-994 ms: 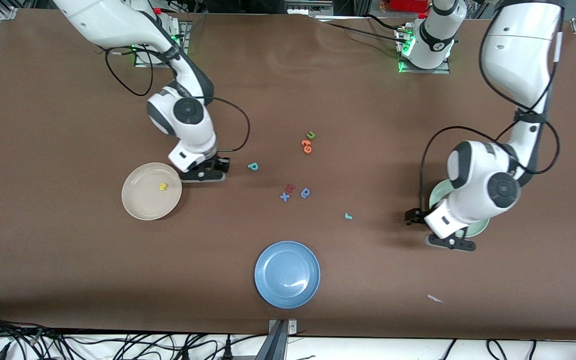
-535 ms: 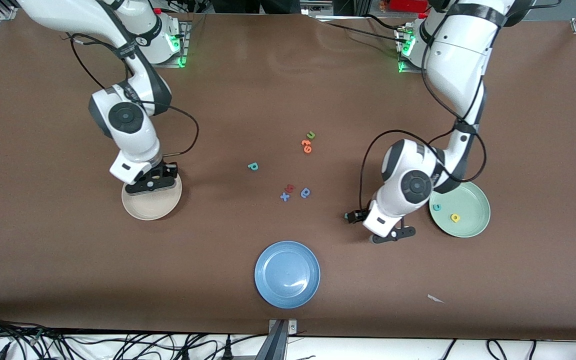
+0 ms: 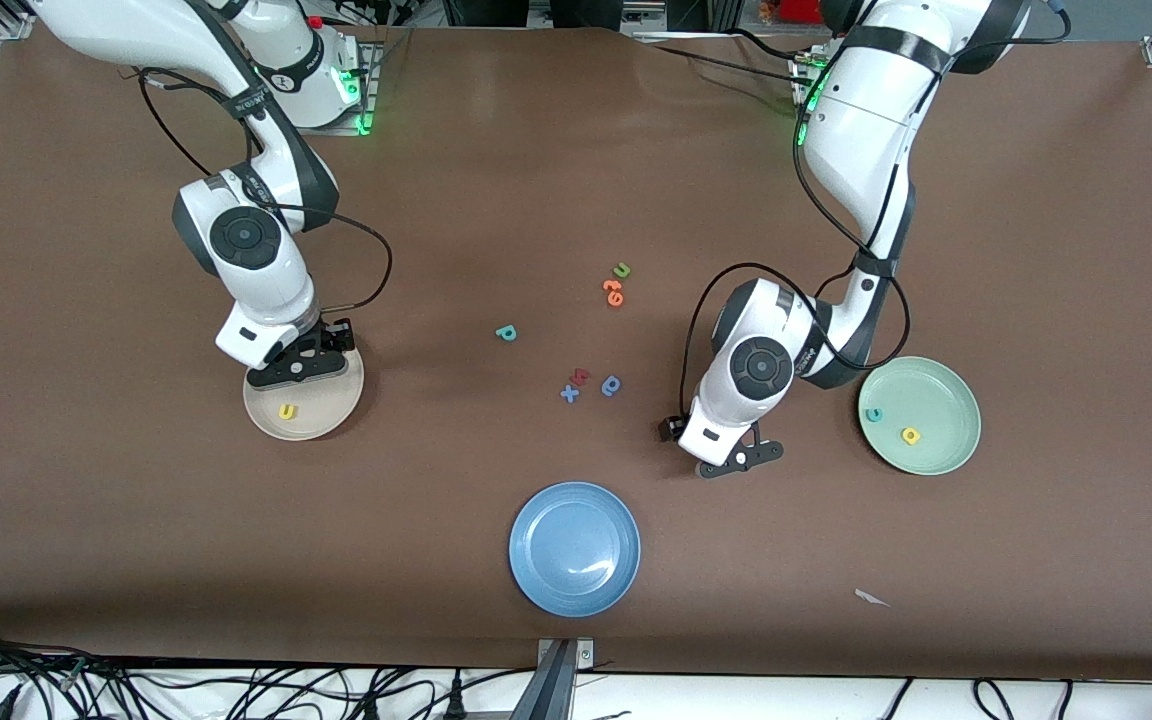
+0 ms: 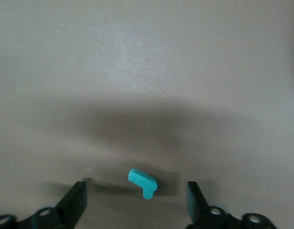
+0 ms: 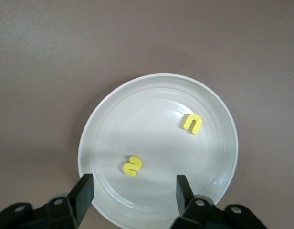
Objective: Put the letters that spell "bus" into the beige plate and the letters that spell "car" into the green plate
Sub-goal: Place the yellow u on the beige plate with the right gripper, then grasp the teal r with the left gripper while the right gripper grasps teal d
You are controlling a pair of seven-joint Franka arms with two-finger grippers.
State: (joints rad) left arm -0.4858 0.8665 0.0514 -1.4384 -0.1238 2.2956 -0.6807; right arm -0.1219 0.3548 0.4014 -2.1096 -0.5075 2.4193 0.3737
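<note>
The beige plate (image 5: 113, 114) (image 3: 331, 405) holds a yellow u (image 5: 192, 123) (image 3: 286, 411) and a yellow s (image 5: 132, 166). My right gripper (image 5: 133, 195) (image 3: 298, 366) hangs open over that plate's rim, holding nothing. A teal r (image 4: 143, 182) lies on the table between the spread fingers of my open left gripper (image 4: 136, 202) (image 3: 708, 442), untouched by either; the hand hides it in the front view. The green plate (image 3: 946, 400) holds a teal c (image 3: 874, 414) and a yellow a (image 3: 909, 435). The teal b (image 3: 506, 333) lies mid-table.
A green u (image 3: 622, 270) and orange letters (image 3: 614, 292) lie toward the robots' bases. A red letter (image 3: 581, 376), a blue x (image 3: 569, 394) and a blue round-bodied letter (image 3: 612, 385) cluster mid-table. A blue plate (image 3: 574, 548) sits nearest the front camera.
My right gripper swung over the beige plate and opened; the yellow u now lies in the plate. My left arm moved from over the green plate to straddle the teal r.
</note>
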